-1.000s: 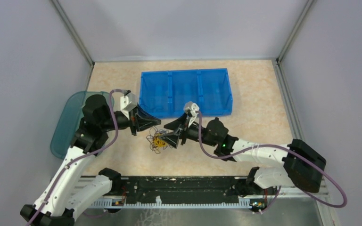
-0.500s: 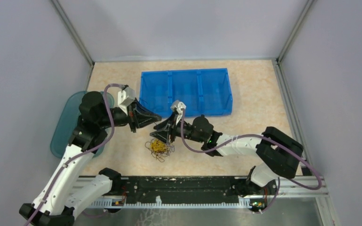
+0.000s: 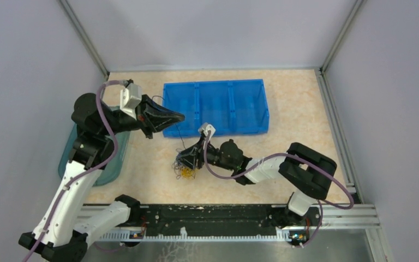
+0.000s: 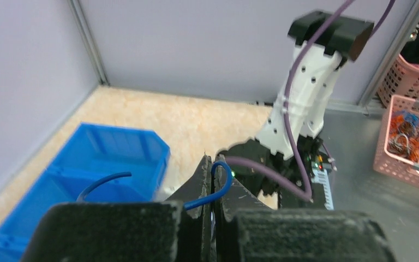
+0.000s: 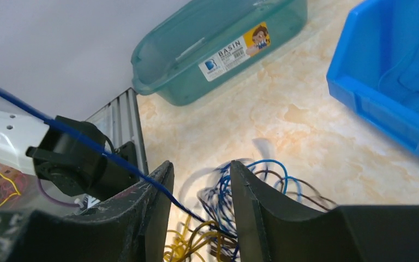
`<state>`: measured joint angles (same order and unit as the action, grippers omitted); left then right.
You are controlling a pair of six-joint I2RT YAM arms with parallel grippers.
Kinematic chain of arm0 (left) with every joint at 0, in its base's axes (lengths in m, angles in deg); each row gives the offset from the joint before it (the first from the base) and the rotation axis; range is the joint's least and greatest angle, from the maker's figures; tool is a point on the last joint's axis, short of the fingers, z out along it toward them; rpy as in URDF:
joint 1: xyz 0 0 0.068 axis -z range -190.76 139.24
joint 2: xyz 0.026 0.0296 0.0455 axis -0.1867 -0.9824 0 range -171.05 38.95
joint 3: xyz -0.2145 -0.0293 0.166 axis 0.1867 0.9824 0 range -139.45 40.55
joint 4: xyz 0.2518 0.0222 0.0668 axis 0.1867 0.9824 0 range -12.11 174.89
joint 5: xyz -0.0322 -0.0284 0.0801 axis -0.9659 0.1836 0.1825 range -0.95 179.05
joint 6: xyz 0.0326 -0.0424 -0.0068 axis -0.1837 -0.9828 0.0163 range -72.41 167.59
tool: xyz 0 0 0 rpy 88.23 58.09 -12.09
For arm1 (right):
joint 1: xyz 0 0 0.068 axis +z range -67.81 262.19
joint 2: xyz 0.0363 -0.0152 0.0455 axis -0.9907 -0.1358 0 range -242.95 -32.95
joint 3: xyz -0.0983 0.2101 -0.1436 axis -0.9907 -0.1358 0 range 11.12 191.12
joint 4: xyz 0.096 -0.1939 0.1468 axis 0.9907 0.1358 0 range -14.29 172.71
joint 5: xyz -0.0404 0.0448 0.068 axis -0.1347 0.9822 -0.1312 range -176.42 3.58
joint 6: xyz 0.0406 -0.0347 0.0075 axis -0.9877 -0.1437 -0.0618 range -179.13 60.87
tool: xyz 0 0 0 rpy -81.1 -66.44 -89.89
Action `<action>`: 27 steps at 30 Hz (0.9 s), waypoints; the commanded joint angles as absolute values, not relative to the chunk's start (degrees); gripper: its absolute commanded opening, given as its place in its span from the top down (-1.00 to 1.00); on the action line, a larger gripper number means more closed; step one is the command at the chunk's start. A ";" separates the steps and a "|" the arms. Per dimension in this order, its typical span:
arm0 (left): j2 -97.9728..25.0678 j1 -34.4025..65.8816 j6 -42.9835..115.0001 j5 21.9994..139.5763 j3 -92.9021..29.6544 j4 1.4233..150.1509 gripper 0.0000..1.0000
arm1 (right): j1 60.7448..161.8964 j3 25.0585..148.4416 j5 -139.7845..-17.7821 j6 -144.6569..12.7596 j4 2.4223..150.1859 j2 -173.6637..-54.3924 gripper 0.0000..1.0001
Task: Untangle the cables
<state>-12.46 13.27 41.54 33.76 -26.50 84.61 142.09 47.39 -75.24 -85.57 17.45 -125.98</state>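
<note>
Reference: blue bin (image 3: pixel 214 107).

- Right of the bin: the table (image 3: pixel 305 109) lies open as far as the side wall.
- In front of the bin's left half: obstructed. The cables (image 3: pixel 186 171) lie heaped, with the right gripper (image 5: pixel 199 174) straddling them. A blue cable (image 5: pixel 109 155) runs taut up to the left gripper (image 3: pixel 182 115) at the bin's near-left corner.
- In front of the bin's right half: the right arm lies across, leaving a band of bare table between.
- Left of the bin: the teal basin (image 5: pixel 169 82) and the left arm fill the way.
- Behind the bin: a narrow strip runs along the back wall.

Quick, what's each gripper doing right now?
Left gripper: closed on a blue cable.
Right gripper: open, jaws astride the tangle, nothing clearly gripped.
</note>
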 commanded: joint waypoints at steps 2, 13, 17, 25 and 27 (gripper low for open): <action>-14.30 13.67 42.00 35.51 -34.91 78.86 1.00 | 142.58 43.72 -77.74 -87.86 8.91 -129.53 0.13; -16.93 13.67 48.66 42.00 -44.10 73.58 1.00 | 142.57 36.46 -80.93 -89.19 2.70 -132.14 0.10; -17.92 13.67 52.03 45.01 -47.57 71.59 1.00 | 142.61 34.70 -82.21 -89.35 1.32 -132.80 0.08; -20.37 13.65 59.25 52.85 -54.28 63.61 1.00 | 142.57 31.68 -83.93 -90.21 -2.66 -134.84 0.00; -21.09 13.64 60.55 55.43 -55.56 59.75 1.00 | 142.59 31.05 -84.29 -90.52 -3.53 -135.02 -0.03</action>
<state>-20.42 13.36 55.73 48.06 -51.75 70.47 142.11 32.46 -82.85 -89.74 1.62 -133.89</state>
